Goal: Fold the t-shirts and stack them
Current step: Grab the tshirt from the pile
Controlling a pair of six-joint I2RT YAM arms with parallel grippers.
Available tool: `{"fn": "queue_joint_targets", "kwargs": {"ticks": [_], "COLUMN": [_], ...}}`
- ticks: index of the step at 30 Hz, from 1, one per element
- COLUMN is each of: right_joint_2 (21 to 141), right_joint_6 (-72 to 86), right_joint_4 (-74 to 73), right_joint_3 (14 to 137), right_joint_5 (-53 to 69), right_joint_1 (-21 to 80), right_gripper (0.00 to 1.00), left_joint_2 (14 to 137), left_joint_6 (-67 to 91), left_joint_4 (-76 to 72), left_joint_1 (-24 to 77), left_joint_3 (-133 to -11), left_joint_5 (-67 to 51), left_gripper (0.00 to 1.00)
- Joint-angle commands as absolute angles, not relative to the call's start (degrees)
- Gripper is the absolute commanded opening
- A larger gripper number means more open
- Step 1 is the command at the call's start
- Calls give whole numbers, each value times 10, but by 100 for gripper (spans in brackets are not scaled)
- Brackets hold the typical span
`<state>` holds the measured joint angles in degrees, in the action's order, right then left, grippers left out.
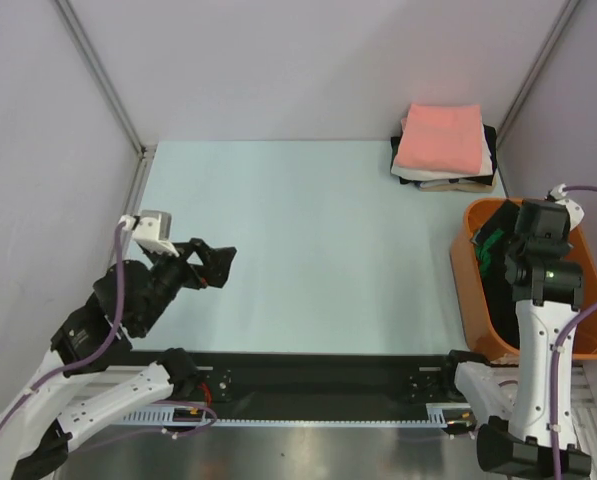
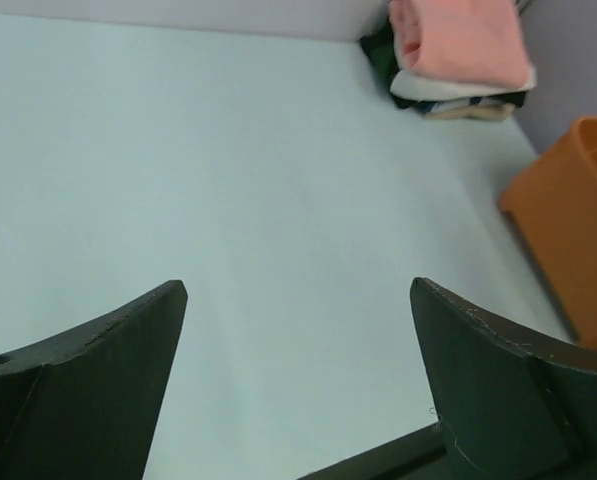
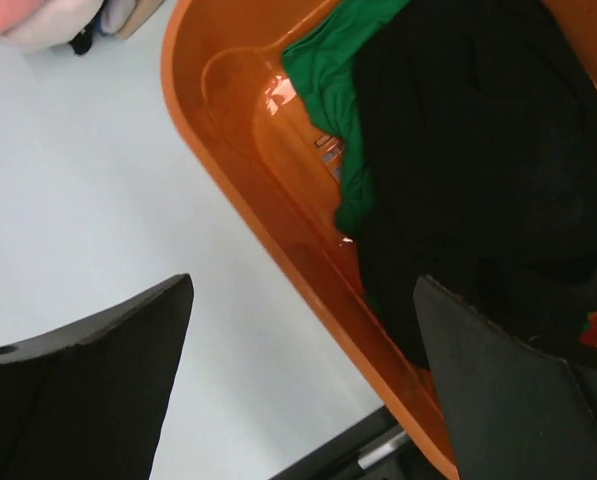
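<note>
While the table (image 1: 308, 240) spreads pale and wide ahead of both arms, an orange tub (image 1: 466, 285) sits at its right edge, close by the right arm. A black shirt (image 3: 478, 150) fills most of the tub in a loose heap. A green shirt (image 3: 323, 70) lies crumpled against it on the left side, touching the tub wall. At the far right corner rests a folded stack (image 1: 448, 180): a pink shirt (image 1: 440, 138) on top, a white shirt (image 2: 448, 85) under it, then dark cloth and a tan shirt (image 2: 468, 112) showing at the lower edge. The left gripper (image 1: 218, 268) hangs above the table's near left part, jaws spread wide with nothing between them. The right gripper (image 3: 303, 285) hovers over the tub's left rim, jaws just as wide apart and holding nothing. One of its fingers is over the table, the other over the black shirt.
</note>
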<state>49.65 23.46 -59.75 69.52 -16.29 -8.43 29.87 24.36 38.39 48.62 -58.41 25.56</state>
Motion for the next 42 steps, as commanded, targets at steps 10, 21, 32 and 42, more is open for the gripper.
{"fn": "queue_joint_targets", "kwargs": {"ticks": [10,21,32,42], "right_joint_2": [546,675,595,607], "right_joint_6": [235,316,330,320], "right_joint_4": [-492,-422,-414,-343], "right_joint_3": [640,653,549,447], "right_joint_5": [-94,0,-96,-61], "right_joint_1": [-256,-345,-287,-301], "right_gripper": [100,100,100,78], "left_joint_2": [318,316,335,354], "left_joint_6": [187,232,234,236], "left_joint_4": [420,431,436,441], "left_joint_1": [483,483,482,482], "left_joint_3": [-509,-485,-485,-487], "left_joint_5": [309,295,298,306], "left_gripper": [100,100,100,100]}}
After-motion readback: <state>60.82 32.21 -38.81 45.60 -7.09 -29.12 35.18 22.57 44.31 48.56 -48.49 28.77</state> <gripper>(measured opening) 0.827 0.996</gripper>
